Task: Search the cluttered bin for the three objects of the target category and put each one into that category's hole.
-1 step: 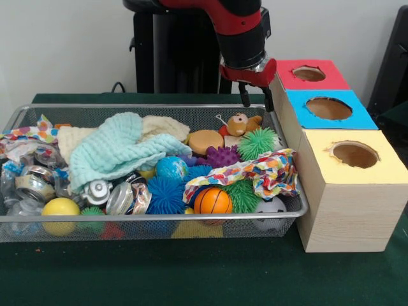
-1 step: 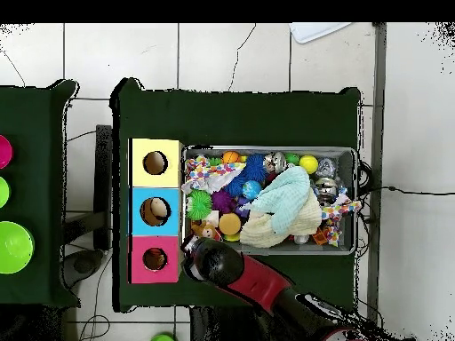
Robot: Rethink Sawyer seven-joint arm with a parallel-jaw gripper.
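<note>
No text, label, brand, number or sign could be read anywhere in either view. The red box [image 1: 310,74], blue box [image 1: 327,109] and yellow box [image 1: 352,167] bore only plain coloured tops with holes, the wire bin [image 1: 159,226] carried no marking, and the patterned cloth [image 1: 245,173] showed coloured patches rather than letters.

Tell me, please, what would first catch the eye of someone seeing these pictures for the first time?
Probably the wire bin heaped with bright toys, with a pale mint knitted cloth draped over its middle and an orange ball at its front edge. Beside it runs a row of three wooden boxes topped yellow, blue and red, each with a round hole. The red and black arm hangs its gripper at the bin's back corner.
</note>
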